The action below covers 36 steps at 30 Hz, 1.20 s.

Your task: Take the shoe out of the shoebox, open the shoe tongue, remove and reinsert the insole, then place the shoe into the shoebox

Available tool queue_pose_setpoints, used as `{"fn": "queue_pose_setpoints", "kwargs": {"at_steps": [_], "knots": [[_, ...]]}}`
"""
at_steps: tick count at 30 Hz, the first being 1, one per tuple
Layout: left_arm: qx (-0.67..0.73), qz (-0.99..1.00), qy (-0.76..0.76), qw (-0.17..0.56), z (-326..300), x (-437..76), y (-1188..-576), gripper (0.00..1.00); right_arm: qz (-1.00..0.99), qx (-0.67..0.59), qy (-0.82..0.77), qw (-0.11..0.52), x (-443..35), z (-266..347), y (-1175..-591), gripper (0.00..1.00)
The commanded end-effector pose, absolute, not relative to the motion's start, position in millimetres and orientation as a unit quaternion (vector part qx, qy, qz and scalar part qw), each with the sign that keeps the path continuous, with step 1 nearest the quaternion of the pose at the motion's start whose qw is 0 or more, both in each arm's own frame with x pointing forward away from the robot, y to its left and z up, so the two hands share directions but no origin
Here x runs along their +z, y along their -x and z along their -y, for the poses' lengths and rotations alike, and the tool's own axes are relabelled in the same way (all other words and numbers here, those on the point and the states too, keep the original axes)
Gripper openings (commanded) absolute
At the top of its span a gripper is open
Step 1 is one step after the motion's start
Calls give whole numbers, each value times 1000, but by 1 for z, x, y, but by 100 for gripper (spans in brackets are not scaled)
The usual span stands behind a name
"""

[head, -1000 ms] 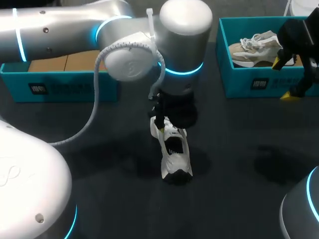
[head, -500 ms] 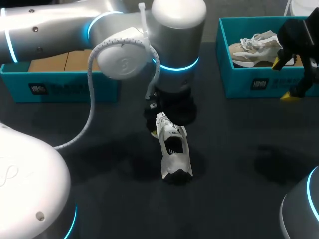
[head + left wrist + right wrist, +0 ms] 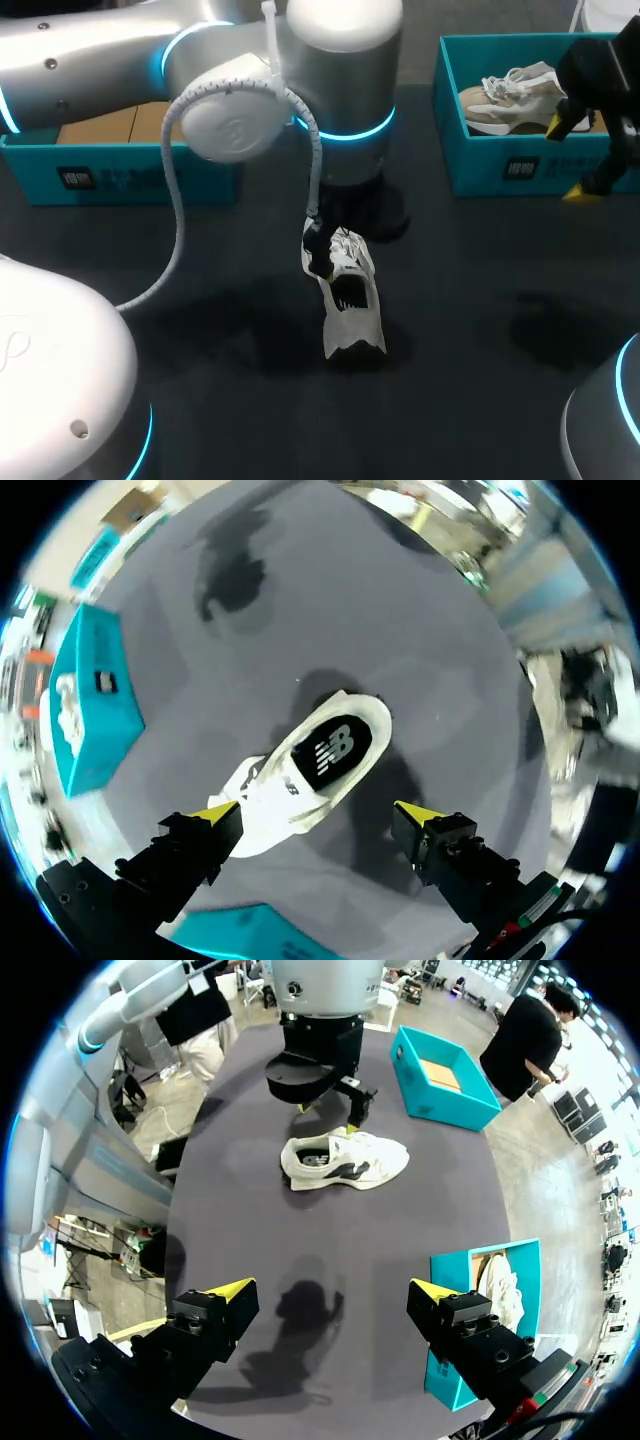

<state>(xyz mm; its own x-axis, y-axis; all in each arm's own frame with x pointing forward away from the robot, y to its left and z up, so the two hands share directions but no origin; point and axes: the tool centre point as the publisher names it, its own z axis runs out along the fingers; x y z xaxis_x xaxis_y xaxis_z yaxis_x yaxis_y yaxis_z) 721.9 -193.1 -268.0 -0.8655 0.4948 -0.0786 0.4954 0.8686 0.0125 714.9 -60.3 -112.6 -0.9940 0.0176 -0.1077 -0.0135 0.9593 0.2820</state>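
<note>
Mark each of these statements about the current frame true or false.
1. The white shoe lies on the table, outside the left shoebox and the right shoebox. True.
2. The left gripper is shut on the white shoe. False: it is open, hanging over the shoe.
3. A beige shoe lies in the right shoebox. True.
4. The right gripper holds an insole. False: it is open with nothing between its fingers.
</note>
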Motion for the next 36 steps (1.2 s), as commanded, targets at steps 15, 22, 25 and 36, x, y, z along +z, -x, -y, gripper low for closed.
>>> {"fn": "queue_pose_setpoints", "kwargs": {"at_steps": [15, 22, 25, 36], "knots": [[-51, -997, 33, 36, 194, -297, -671, 100, -989, 141, -1, 52, -112, 59, -717, 100], [-44, -998, 43, 15, 207, -313, -657, 100, -989, 141, -1, 52, -112, 59, -717, 100], [-36, -999, 34, 7, 212, -322, -654, 100, -989, 141, -1, 52, -112, 59, -717, 100], [-5, -999, 37, 16, 219, -349, -650, 100, -989, 141, -1, 52, -112, 59, -717, 100]]}}
